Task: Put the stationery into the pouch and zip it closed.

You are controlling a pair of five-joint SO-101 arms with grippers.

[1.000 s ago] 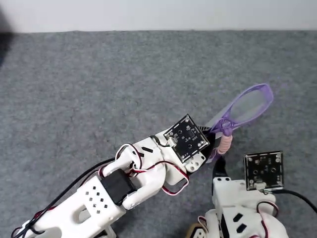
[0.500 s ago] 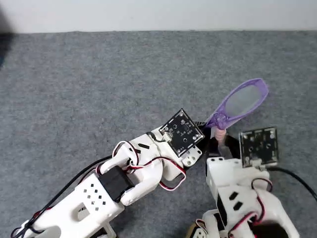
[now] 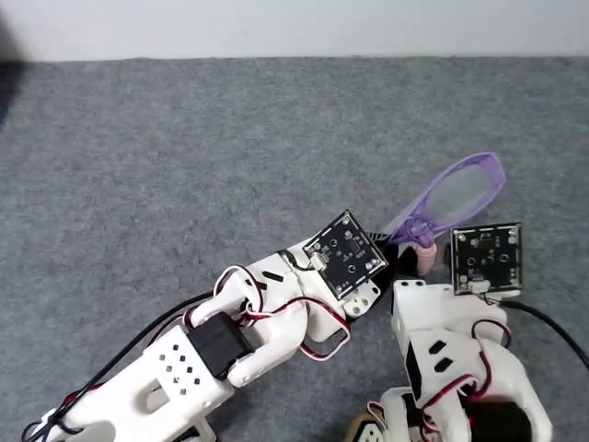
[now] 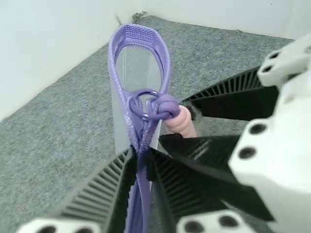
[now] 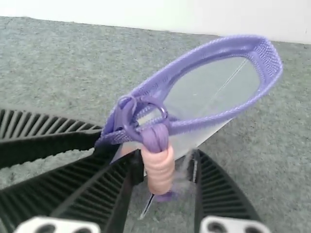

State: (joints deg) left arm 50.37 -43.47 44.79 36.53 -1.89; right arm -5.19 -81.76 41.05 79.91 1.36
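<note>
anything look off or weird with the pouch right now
Yes: the pouch is held up on edge, not lying flat, pinched at its zipper end by the left gripper, with its mouth gaping wide. The pink pull hangs between the open fingers of the right gripper. Nothing looks torn or spilled.

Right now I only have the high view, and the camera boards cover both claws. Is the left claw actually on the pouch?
Observer: Yes, the left claw is shut on the purple zip edge of the pouch, right beside the slider ring.
Operator: And the right one?
Observer: The right claw straddles the pink zipper charm, jaws open, with a gap on one side.
Operator: What holds the charm?
Observer: A knotted purple cord ties it to the slider ring.
</note>
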